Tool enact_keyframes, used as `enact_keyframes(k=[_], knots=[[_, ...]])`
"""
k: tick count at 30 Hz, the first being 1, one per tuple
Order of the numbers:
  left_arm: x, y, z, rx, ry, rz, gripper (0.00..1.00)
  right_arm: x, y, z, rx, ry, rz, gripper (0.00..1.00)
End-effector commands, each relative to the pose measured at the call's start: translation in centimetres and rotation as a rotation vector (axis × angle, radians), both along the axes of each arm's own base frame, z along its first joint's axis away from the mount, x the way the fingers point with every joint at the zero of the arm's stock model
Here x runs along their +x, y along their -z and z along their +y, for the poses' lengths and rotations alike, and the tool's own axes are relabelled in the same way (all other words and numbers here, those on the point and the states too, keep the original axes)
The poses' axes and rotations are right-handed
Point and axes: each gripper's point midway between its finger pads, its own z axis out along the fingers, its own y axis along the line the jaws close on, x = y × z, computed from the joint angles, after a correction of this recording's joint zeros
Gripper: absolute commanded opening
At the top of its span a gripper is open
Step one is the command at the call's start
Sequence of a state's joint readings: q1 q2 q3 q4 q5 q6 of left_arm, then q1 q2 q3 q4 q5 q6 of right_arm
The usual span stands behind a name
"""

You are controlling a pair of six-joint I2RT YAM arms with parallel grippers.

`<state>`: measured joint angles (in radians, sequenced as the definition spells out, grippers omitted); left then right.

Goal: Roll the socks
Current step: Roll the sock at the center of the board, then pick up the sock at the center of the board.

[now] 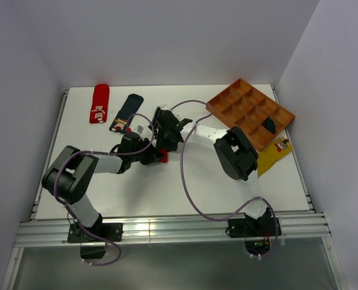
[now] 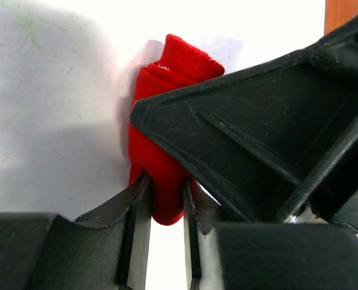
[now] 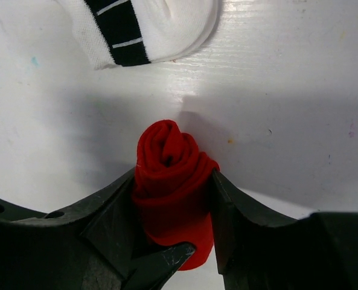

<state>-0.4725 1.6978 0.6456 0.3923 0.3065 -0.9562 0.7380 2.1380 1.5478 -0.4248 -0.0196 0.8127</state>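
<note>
Left pincer [image 2: 165, 196] and right pincer [image 3: 174, 181] both clench the rolled red sock [image 3: 166, 148] on the table [image 3: 287, 90].

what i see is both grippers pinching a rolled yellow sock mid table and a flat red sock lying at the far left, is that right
One thing is off: the rolled sock held by the left gripper and right gripper is red, not yellow, as both wrist views show. The flat red sock does lie at the far left.
</note>
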Motion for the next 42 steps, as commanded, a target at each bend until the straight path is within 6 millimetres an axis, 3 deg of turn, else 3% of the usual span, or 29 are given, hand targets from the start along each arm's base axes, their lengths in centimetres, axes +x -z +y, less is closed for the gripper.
enact_keyframes(k=[1, 8, 10, 12, 13, 14, 15, 18, 19, 21, 22, 24, 25, 29, 31, 32, 34, 35, 37, 38, 40, 42], knots=[[-2.7, 3.7, 1.1, 0.091, 0.03, 0.102, 0.01, -6.5, 7.5, -2.4, -0.276, -0.165, 0.153, 0.54], [-2.7, 4.1, 1.4, 0.092, 0.018, 0.105, 0.01, -7.5, 8.2, -1.4, -0.31, -0.25, 0.174, 0.49], [-2.6, 4.0, 1.5, 0.088, 0.017, 0.1, 0.01, -7.8, 8.4, -1.3, -0.317, -0.273, 0.183, 0.43], [-2.6, 3.8, 1.4, 0.082, 0.017, 0.095, 0.01, -7.9, 8.5, -1.2, -0.319, -0.287, 0.188, 0.26], [-2.5, 3.7, 1.5, 0.081, 0.012, 0.093, 0.03, -7.9, 8.6, -1.2, -0.319, -0.289, 0.187, 0.18], [-2.5, 3.4, 1.5, 0.08, 0.011, 0.083, 0.06, -7.8, 8.5, -1.3, -0.324, -0.294, 0.182, 0.04], [-2.4, 3.2, 1.7, 0.083, 0.007, 0.077, 0.09, -7.7, 8.4, -1.5, -0.332, -0.294, 0.176, 0.0], [-2.2, 2.1, 2.3, 0.104, -0.015, 0.046, 0.29, -7.2, 7.6, -2.5, -0.353, -0.29, 0.144, 0.0], [-2.5, 2.0, 2.6, 0.122, -0.018, 0.052, 0.39, -6.5, 6.3, -2.6, -0.335, -0.277, 0.115, 0.0], [-2.0, 0.2, 3.3, 0.137, -0.052, 0.001, 0.47, -6.1, 5.7, -4.0, -0.347, -0.266, 0.091, 0.0], [-2.0, -0.3, 3.6, 0.147, -0.061, -0.014, 0.48, -5.0, 3.9, -4.3, -0.343, -0.247, 0.033, 0.0], [-1.6, -2.1, 4.6, 0.178, -0.1, -0.053, 0.5, -4.1, 2.9, -5.9, -0.359, -0.236, 0.005, 0.0], [-1.4, -2.7, 5.0, 0.193, -0.112, -0.072, 0.54, -3.5, 1.5, -6.1, -0.345, -0.23, -0.031, 0.0], [-0.8, -7.6, 6.5, 0.234, -0.162, -0.17, 0.6, -1.7, -1.3, -8.8, -0.328, -0.212, -0.097, 0.0], [-0.8, -8.4, 8.3, 0.306, -0.208, -0.179, 0.63, -0.5, -3.0, -10.8, -0.319, -0.18, -0.129, 0.0], [-0.4, -10.6, 8.5, 0.298, -0.227, -0.225, 0.65, 0.0, -3.6, -11.9, -0.335, -0.173, -0.144, 0.0], [-0.5, -11.8, 10.0, 0.336, -0.255, -0.233, 0.69, 1.4, -5.5, -14.4, -0.336, -0.135, -0.18, 0.0], [-0.2, -13.8, 10.4, 0.327, -0.273, -0.268, 0.7, 1.9, -6.2, -15.6, -0.359, -0.14, -0.198, 0.0], [-0.2, -14.8, 12.4, 0.374, -0.317, -0.271, 0.75, 3.7, -8.3, -19.4, -0.423, -0.069, -0.241, 0.0], [0.1, -16.9, 13.0, 0.372, -0.343, -0.31, 0.78, 4.3, -9.2, -20.8, -0.46, -0.069, -0.262, 0.0], [0.0, -18.1, 15.0, 0.425, -0.391, -0.322, 0.86, 6.0, -11.5, -24.9, -0.526, 0.014, -0.305, 0.0], [0.1, -20.8, 16.9, 0.45, -0.469, -0.379, 0.94, 7.1, -13.3, -27.5, -0.557, 0.054, -0.342, 0.0]])
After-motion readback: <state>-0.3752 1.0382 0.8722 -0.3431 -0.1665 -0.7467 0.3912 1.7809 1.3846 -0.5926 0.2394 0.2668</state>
